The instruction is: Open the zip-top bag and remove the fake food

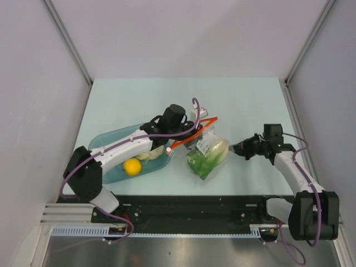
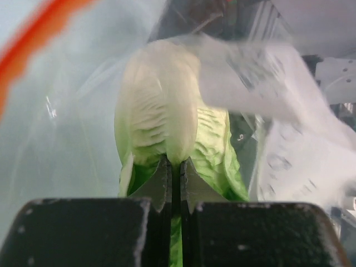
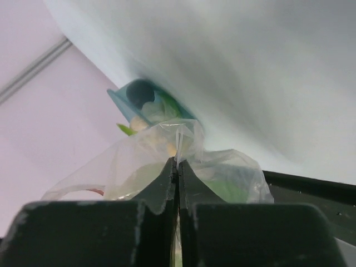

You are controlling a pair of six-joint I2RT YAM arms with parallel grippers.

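- Clear zip-top bag (image 1: 210, 151) lies mid-frame, with its red zip edge (image 1: 194, 129) toward the top. You have open table (image 1: 167, 100) above it.
- Your right gripper (image 3: 177, 161) pinches the bag's right edge tight.
- Your left gripper (image 2: 175, 162) is squeezed on the lettuce (image 2: 161, 105) at the bag's mouth.
- Tray (image 1: 105, 146) crowds the left.

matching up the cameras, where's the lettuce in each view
top external: centre, lettuce inside the zip-top bag, right of the teal tray.
left wrist: lettuce centre, filling mid-frame.
right wrist: green blur low centre-right, through the plastic.
shared landmark: the bag.
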